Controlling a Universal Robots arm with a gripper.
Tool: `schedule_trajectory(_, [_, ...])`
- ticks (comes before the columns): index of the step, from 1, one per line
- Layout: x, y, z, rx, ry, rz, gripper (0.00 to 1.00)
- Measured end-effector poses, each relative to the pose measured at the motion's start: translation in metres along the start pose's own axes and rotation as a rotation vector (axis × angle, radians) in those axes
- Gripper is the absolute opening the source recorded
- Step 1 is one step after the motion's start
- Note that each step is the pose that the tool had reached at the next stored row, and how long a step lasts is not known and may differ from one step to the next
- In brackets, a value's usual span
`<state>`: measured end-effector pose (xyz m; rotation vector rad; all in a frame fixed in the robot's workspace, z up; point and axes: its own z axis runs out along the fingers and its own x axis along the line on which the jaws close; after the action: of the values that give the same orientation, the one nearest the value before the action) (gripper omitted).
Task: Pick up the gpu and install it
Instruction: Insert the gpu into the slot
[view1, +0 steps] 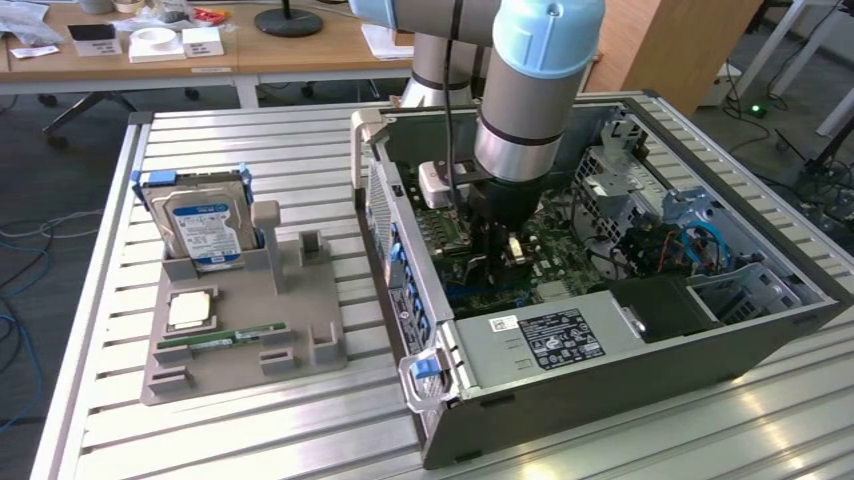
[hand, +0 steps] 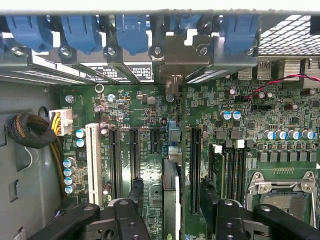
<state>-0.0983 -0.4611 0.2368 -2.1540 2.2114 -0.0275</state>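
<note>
Your fingers (hand: 135, 192) are standing wide apart inside the opened machine, one on each side of the gpu (hand: 171, 200), with a sliver of green board showing between each finger and the card, so the gripper (hand: 172, 194) is gripping nothing. The gpu is standing on edge on the motherboard (hand: 150, 107), seen as a thin dark strip running between the long black expansion slots (hand: 195, 165) and pointing towards the metal rear wall, where a row of blue latches (hand: 80, 32) is lining the edge. A white slot (hand: 92, 162) and a bundle of sleeved cables (hand: 30, 130) are lying to one side of the card, and the processor socket (hand: 282, 200) is sitting to the other. In the exterior view your gripper (view1: 497, 240) is reaching straight down from the arm (view1: 534, 90) into the computer case (view1: 534, 385), which is lying on its side with the cover off on the slatted table (view1: 240, 140). Well apart from the case, towards the exterior view's left, a grey holder (view1: 307, 335) is carrying the hard drive (view1: 203, 225), standing upright with its blue-white label facing out, and the slim green memory stick (view1: 220, 340), standing on its long edge.
</note>
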Motion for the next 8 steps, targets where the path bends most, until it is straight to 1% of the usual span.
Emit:
schedule_trajectory(4, [-0.0001,-0.0001,-0.0023,0.0000,0.0000,0.000,0.57])
schedule_trajectory(8, [-0.0002,-0.0004,-0.0079,0.0000,-0.0001,0.000,0.57])
